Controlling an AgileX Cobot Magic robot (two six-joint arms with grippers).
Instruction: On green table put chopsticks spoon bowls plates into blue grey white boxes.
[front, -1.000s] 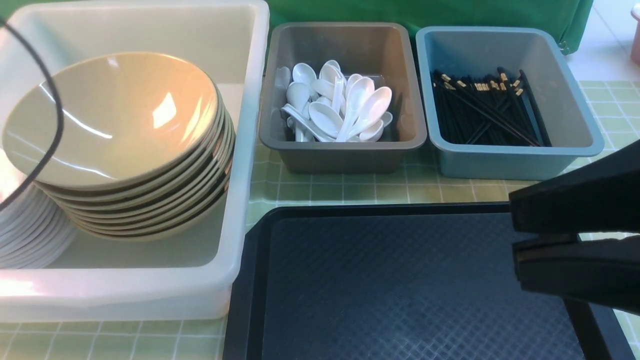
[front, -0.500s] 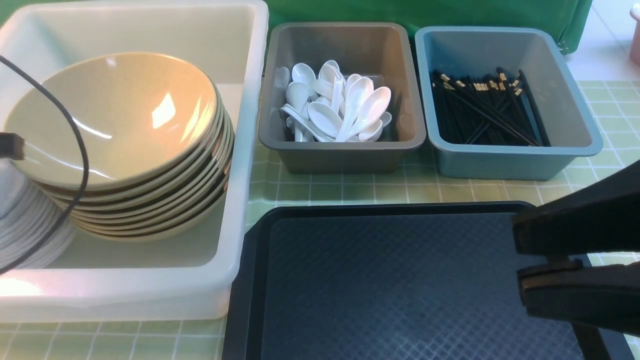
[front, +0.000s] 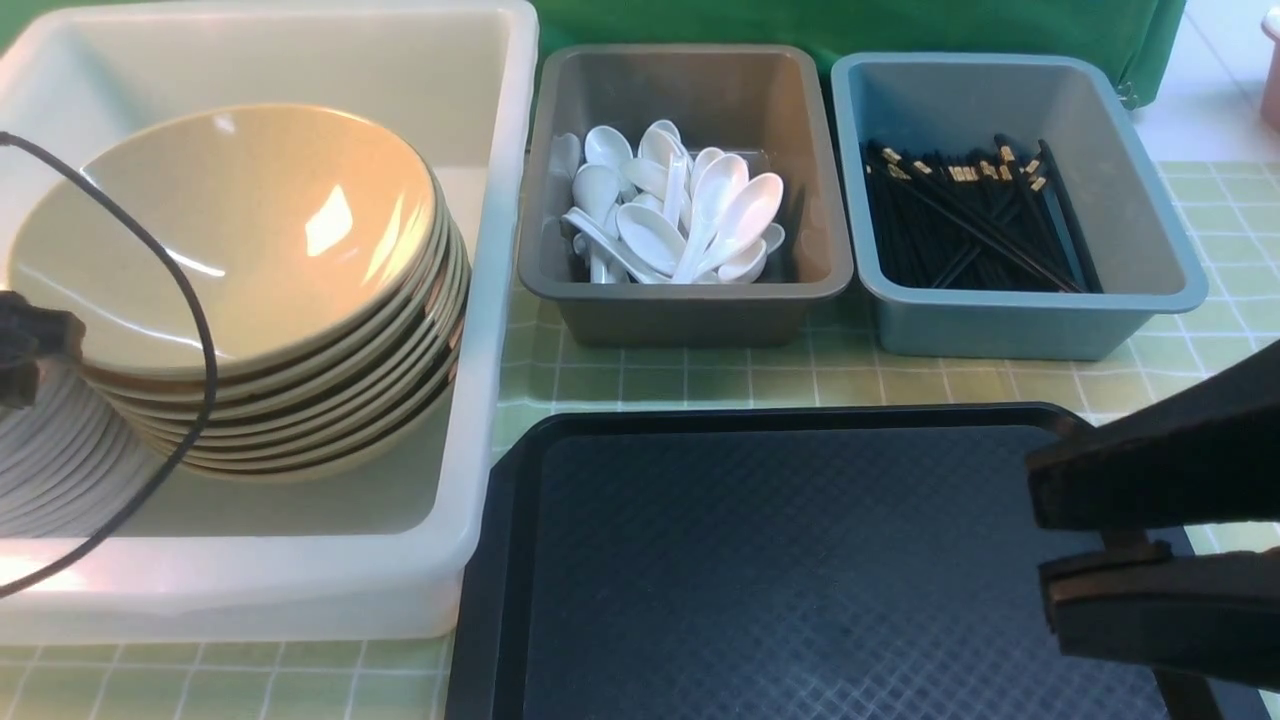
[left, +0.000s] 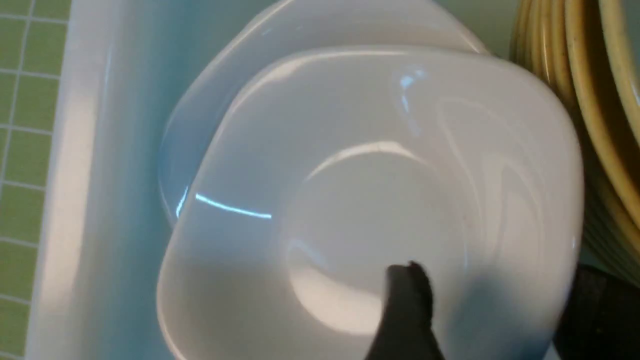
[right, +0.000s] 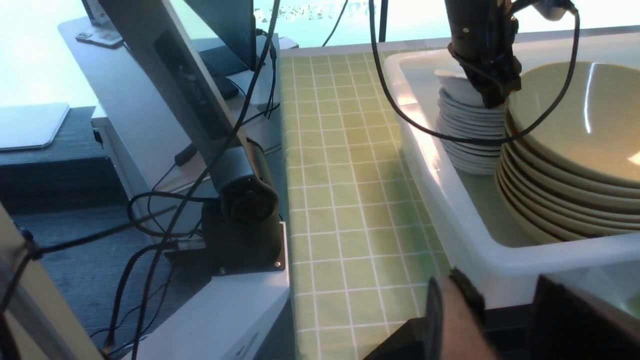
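Hovering over stacked plates (left: 380, 165) inside white box (front: 480, 300), left fingers (left: 405, 305) released, right fingers (front: 1150, 545) parted, empty.

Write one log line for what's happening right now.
left gripper: over plates, in white tub | right gripper: above black tray, empty | bowls: stacked

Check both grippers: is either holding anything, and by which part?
Nothing, it seems. Left gripper: jaws apart astride the top plate's rim, not pinching it; the plate lies on its stack. Right gripper: jaws apart, empty.
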